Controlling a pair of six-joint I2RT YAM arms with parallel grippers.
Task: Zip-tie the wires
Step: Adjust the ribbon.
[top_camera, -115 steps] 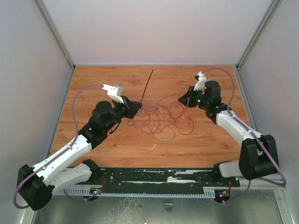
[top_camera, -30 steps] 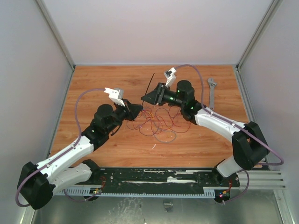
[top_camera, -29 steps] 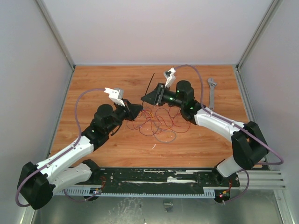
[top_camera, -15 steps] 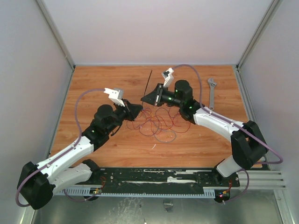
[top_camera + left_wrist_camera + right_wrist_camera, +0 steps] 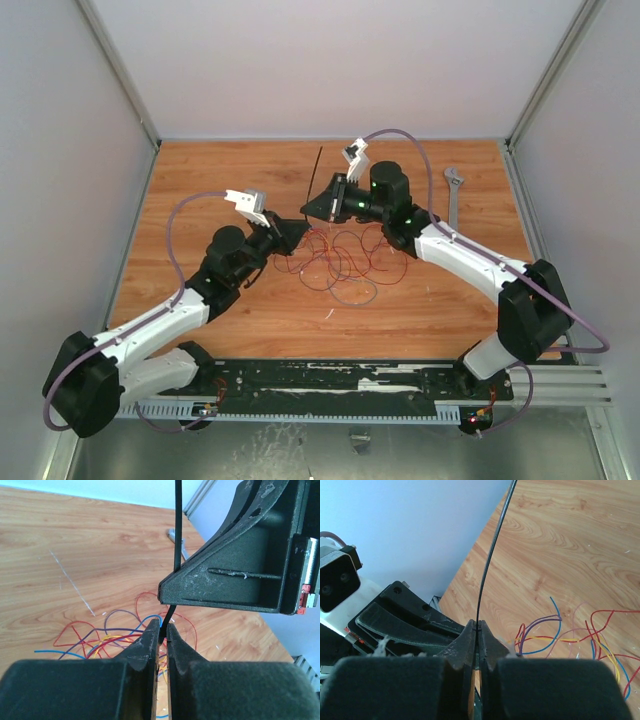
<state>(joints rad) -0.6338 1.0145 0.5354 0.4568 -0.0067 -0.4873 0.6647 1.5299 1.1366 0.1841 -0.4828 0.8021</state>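
Observation:
The zip tie (image 5: 314, 180) is a thin black strip rising from between both grippers toward the back of the table. My left gripper (image 5: 298, 228) is shut on its lower end, seen in the left wrist view (image 5: 163, 628) with the strip (image 5: 177, 530) running up past the right gripper's black finger (image 5: 235, 575). My right gripper (image 5: 311, 210) is shut on the strip just above, seen in the right wrist view (image 5: 477, 628), the zip tie (image 5: 492, 550) curving upward. The wires (image 5: 342, 256) lie in a loose red tangle on the wood below and to the right of both grippers.
A silver adjustable wrench (image 5: 453, 196) lies at the back right of the wooden table (image 5: 200, 180). Grey walls close in the left, right and back sides. Loose coloured wire loops show under the jaws (image 5: 115, 632) (image 5: 560, 630).
My right gripper came across from the right side to the zip tie beside the left gripper and closed on it. The strip's free end has tilted a little left and back.

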